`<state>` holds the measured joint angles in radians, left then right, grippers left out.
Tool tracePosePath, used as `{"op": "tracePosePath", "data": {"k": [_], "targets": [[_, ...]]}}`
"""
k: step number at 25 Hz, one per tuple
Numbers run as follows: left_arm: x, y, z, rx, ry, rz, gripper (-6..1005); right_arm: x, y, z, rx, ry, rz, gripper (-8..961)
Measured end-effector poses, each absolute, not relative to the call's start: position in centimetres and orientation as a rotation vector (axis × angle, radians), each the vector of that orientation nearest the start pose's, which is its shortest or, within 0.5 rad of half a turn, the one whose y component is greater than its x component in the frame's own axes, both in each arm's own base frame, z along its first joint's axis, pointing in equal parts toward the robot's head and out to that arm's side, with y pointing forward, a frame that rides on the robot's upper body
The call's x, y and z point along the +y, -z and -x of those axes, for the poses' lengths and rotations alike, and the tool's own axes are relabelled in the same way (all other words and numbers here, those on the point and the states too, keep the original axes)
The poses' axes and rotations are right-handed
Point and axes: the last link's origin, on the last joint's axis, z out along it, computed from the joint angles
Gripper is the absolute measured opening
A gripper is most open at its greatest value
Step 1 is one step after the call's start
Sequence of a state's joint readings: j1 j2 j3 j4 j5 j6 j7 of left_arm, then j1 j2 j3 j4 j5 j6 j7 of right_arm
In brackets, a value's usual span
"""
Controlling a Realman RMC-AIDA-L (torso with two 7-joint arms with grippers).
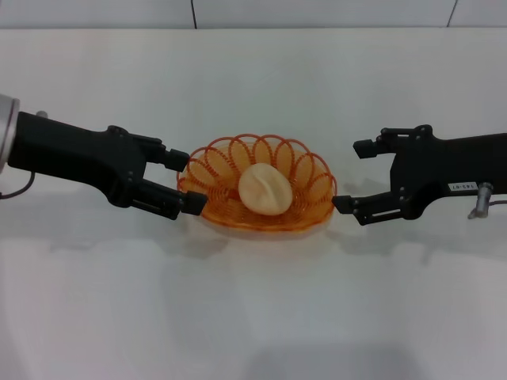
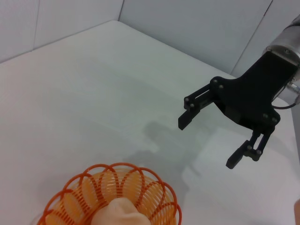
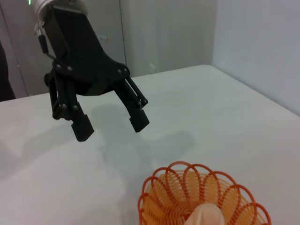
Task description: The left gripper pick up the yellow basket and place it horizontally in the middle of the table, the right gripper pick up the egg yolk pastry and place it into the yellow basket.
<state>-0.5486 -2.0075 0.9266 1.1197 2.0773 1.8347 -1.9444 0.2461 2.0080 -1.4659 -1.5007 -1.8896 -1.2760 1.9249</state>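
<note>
The yellow basket point(image 1: 310, 172) lies lengthwise across the middle of the white table point(image 1: 253, 317). The egg yolk pastry point(image 1: 265, 188) rests inside it. My left gripper point(image 1: 187, 180) is open and empty, its fingertips close beside the basket's left end. My right gripper point(image 1: 352, 176) is open and empty, just off the basket's right end. The left wrist view shows the right gripper point(image 2: 209, 141) above the table, beyond the basket point(image 2: 157, 190) and pastry point(image 2: 119, 213). The right wrist view shows the left gripper point(image 3: 111, 125) beyond the basket point(image 3: 176, 187) and pastry point(image 3: 206, 216).
The tabletop is plain white, with grey wall panels point(image 1: 317, 12) along its far edge. Both black arms reach in well above the table from the left and right sides.
</note>
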Motion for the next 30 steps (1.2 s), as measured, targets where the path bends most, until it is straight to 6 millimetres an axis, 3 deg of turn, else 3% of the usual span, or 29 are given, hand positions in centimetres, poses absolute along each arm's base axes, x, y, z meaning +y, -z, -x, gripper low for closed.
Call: {"op": "tracePosePath", "data": {"k": [30], "targets": [[32.69, -5.51, 20.47, -0.754, 0.308, 3.016, 872, 30.94, -1.15, -17.02, 0.321, -0.293, 2.810, 877]]}}
